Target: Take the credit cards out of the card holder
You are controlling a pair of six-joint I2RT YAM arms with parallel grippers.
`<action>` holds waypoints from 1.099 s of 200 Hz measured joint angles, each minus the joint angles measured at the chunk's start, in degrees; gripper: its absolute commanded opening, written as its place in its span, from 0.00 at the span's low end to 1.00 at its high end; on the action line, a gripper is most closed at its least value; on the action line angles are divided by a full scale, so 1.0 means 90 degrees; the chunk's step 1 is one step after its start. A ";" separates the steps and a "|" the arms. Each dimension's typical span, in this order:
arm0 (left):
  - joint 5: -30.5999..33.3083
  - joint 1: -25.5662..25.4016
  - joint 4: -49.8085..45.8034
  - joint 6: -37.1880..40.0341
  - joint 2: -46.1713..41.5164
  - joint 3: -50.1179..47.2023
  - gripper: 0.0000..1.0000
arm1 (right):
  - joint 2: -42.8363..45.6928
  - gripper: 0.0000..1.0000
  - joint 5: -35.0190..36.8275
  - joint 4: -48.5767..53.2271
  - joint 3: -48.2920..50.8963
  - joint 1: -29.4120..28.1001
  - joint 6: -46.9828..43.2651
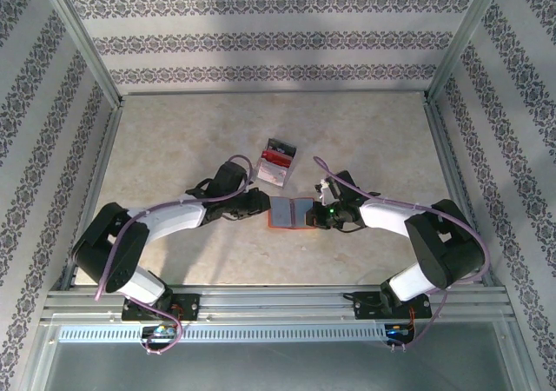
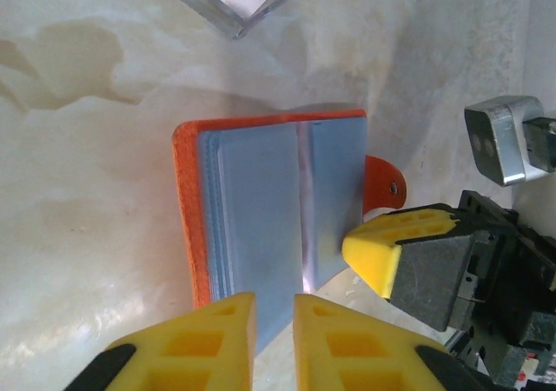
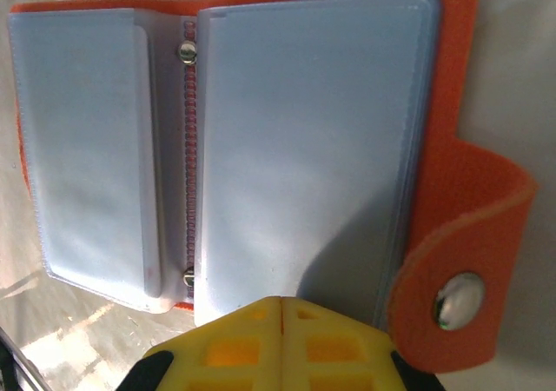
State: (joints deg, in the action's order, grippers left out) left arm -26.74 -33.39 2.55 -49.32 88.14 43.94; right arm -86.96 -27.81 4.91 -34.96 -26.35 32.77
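Card holder laid open between two grippers — no cards drawn yet

The right gripper (image 3: 281,308) is pressed together on the right-hand sleeve; the left gripper (image 2: 274,308), slightly parted, hovers at the left edge of the card holder (image 2: 269,204) lying mid-table — extraction is judged barely begun.

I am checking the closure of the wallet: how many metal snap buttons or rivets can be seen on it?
3: one snap on the orange tab, two small rivets at the ends of the card holder's spine. Others may be hidden.
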 measured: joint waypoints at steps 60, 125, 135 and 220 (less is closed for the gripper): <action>-0.0051 -0.0002 -0.0160 0.0153 0.0612 0.0520 0.16 | -0.0061 0.00 -0.0002 -0.0007 0.0000 0.0000 -0.0019; -0.0049 -0.0029 -0.0260 0.0277 0.0862 0.0580 0.15 | -0.0061 0.00 -0.0002 -0.0005 0.0000 0.0000 -0.0022; -0.0051 -0.0049 -0.0267 0.0287 0.0913 0.0580 0.15 | -0.0061 0.00 -0.0002 -0.0005 0.0000 0.0000 -0.0022; -0.0053 -0.0160 -0.0342 0.0294 0.1294 0.0704 0.14 | -0.0061 0.00 -0.0002 -0.0005 0.0000 0.0000 -0.0022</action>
State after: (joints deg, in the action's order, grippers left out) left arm -27.22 -34.83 -0.54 -46.68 99.79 50.28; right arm -87.50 -27.83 4.86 -34.96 -26.35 32.58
